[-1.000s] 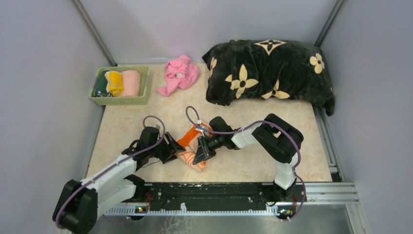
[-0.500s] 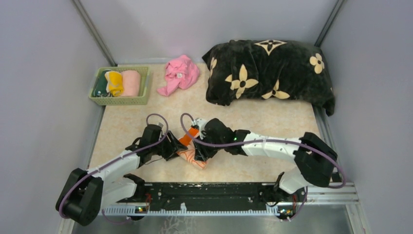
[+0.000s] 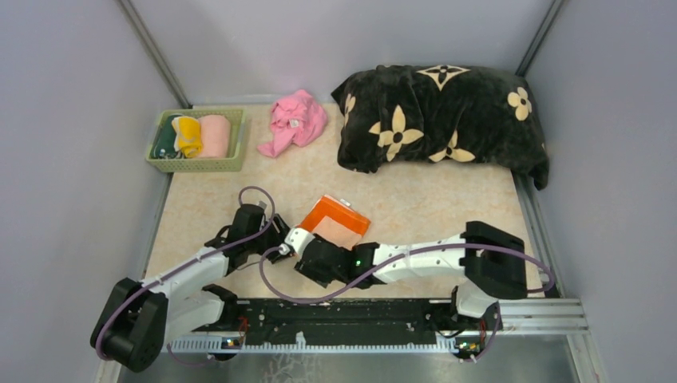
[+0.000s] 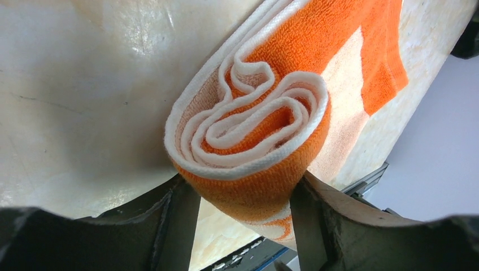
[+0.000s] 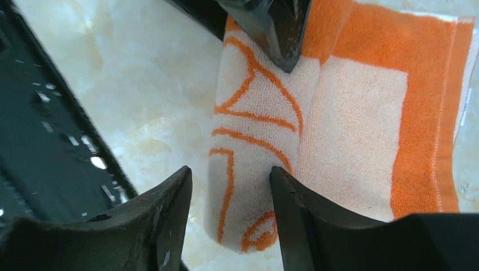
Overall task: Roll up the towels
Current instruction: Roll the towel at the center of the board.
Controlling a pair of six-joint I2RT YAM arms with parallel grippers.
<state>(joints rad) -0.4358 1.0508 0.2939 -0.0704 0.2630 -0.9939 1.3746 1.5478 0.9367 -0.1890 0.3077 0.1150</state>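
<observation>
Orange border is lying flat now. The small rectangular peach terry towel sits just 6 o'clock of centre on the beige marbled table. Its unrolled tail is spread toward 12–1 o'clock, and the rolled part is at its 7 o'clock end, mostly under the right arm in the top view. That's the main change from a second ago, when the tail was a bunched, lifted orange strip; now it's a clean panel on the surface. The right arm also changed shape. It was elbow-up reaching in from 3 o'clock, then stretched out low, and it has now swung toward 6 o'clock, meeting the roll from the near edge. The left arm barely moved. The left gripper has its fingers narrowed onto one end of the roll, with the spiral of white-edged layers squeezed between them, so it has hold of the roll. The right gripper has its jaws partly open, straddling the other end. One finger sits at the seam between roll and flat tail and the other stands just clear of the cloth, so it isn't clamping; I can't tell if it's pressing. My read: the tail is flattened and both roll ends are covered, so it's set up for more turns, with roughly half the cloth left to wind. The spiral looks loose and lopsided and could slump if released. The green plastic basket of rolled cloths at 10 o'clock, the crumpled pink cloth at 11 and the big black blanket with beige flowers at 1 are unchanged.
</observation>
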